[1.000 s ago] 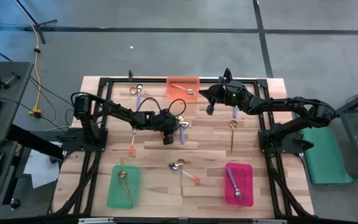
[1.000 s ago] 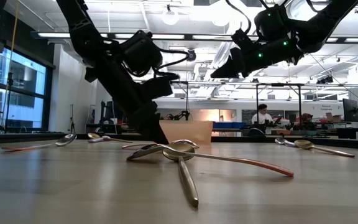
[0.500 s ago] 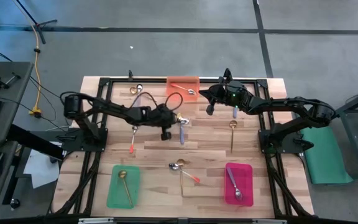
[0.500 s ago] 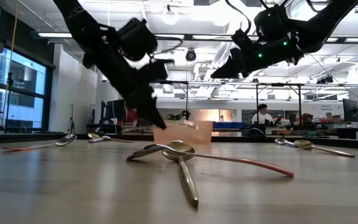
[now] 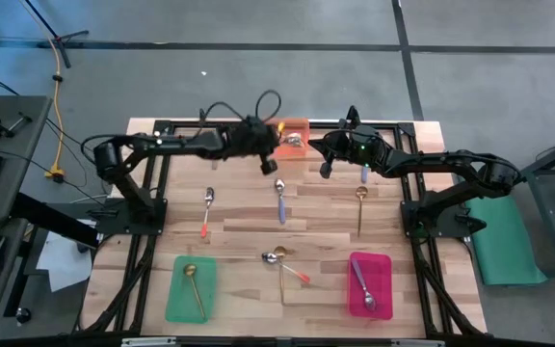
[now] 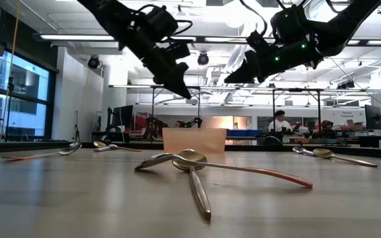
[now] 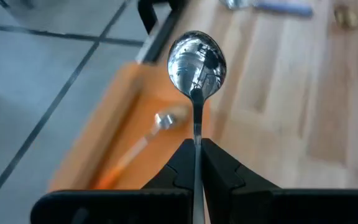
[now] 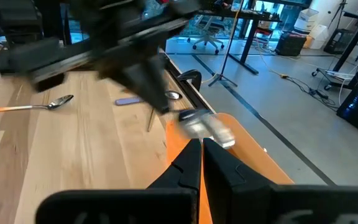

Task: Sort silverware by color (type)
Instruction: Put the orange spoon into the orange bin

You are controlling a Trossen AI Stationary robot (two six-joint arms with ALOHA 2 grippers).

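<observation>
Left tool (image 7: 196, 163) clenched on a spoon (image 7: 196, 59) above the orange tray (image 5: 291, 134) at the far edge of the surface (image 5: 239, 207).

The thin handle is pinched partway along, so the spoon could swing or slip and fall beside the tray, not in it, where one orange-handled spoon (image 7: 143, 146) already lies. The right tool (image 5: 325, 157), shut and empty, hangs near; the arms could touch. No writing can be read.

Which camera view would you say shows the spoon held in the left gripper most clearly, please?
The left wrist view: the spoon fills it, its bowl above the orange tray, pinched by the left gripper. The high view shows only a speck; the right wrist view blurs it.
</observation>
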